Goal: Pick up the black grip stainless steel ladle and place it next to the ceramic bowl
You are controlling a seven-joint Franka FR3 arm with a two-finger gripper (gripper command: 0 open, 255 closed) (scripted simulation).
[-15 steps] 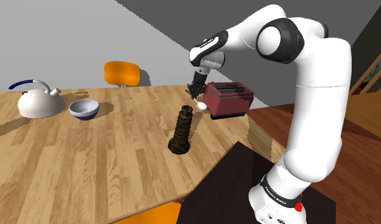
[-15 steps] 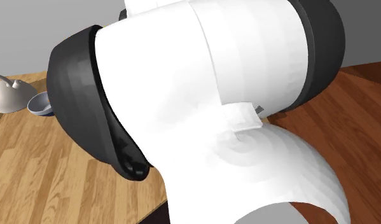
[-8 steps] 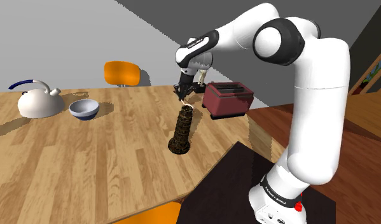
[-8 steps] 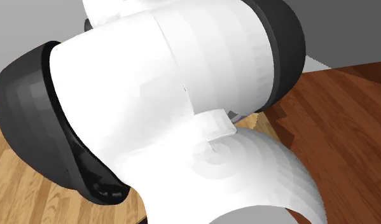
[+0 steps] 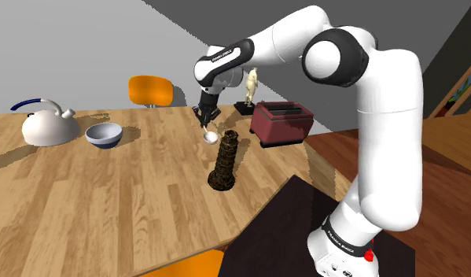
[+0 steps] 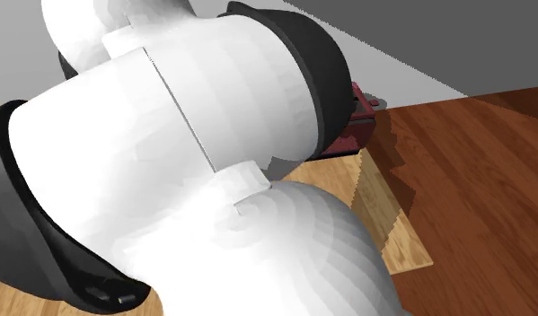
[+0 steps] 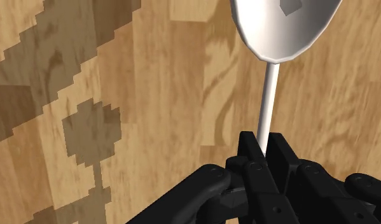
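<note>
**Ladle Hanging From the Gripper Over the Table**

The black two-finger gripper (image 7: 264, 147) is clamping its jaws on the thin stem of the pale, glossy, round-bowled ladle (image 7: 281, 32), which is hanging bowl-down over the wooden plank table (image 5: 92, 197). The ladle is hovering just beside the top of the dark leaning tower model (image 5: 225, 161). The blue-and-white round bowl (image 5: 104, 134) is sitting well apart, toward the shoulder view's left, near a white kettle (image 5: 46, 126). A dark red toaster (image 5: 281, 123) is standing to the right.

White kettle (image 5: 46, 126), dark leaning tower model (image 5: 224, 161), maroon toaster (image 5: 282, 123), pale figurine (image 5: 250, 85), orange chair (image 5: 151, 90) behind wooden table (image 5: 108, 197)
</note>
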